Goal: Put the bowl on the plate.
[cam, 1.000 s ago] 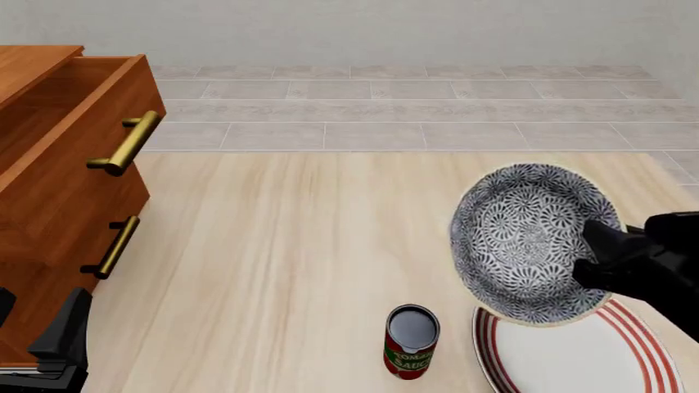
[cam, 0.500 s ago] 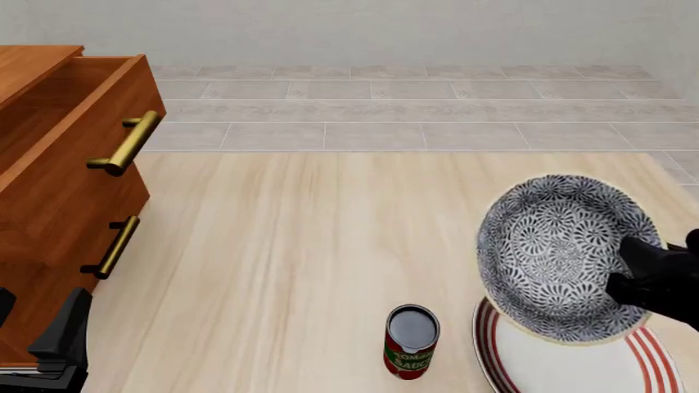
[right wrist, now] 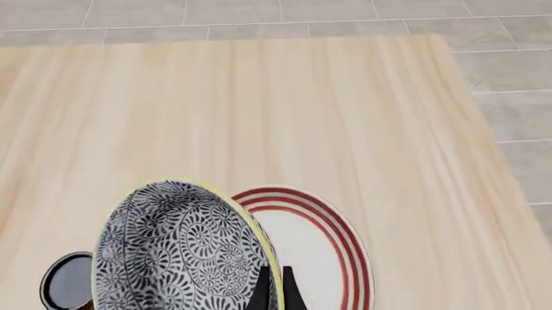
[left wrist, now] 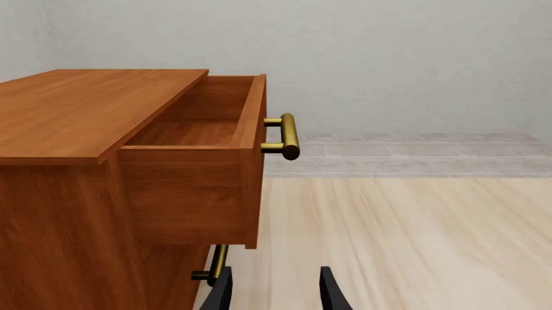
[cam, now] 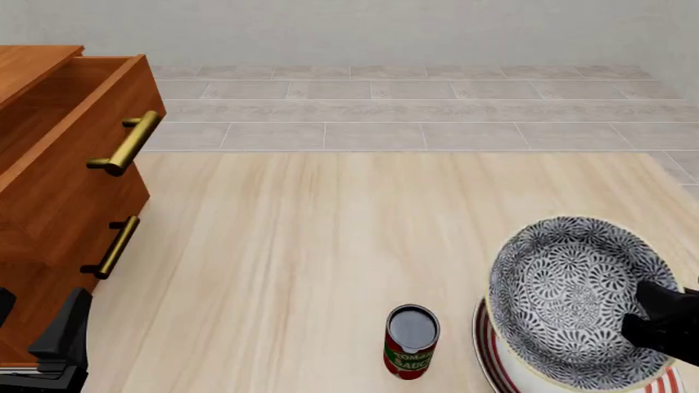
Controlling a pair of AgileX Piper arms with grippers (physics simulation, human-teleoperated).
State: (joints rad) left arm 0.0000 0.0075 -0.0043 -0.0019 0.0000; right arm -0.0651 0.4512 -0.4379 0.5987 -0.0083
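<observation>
- Right gripper pinches the near-right wall of the round, deep bowl with the blue-grey and white floral pattern and cream rim; in the right wrist view its two black fingers sit close together with the bowl's rim between them.
- That bowl is tilted, its opening turned toward the front camera, and it is held over the large flat white plate with concentric red rings; whether its base touches the plate cannot be told.
- In the front view the plate lies at the table's near right corner, mostly hidden by the bowl.
- Just left of the plate stands an upright red tomato-sauce can with a grey top, apart from both.
- The plate and can rest on the pale wooden table.
- At the far left stands a brown wooden cabinet with brass handles, its top drawer pulled open.
- Left gripper hangs beside that cabinet, fingers spread and holding nothing.
</observation>
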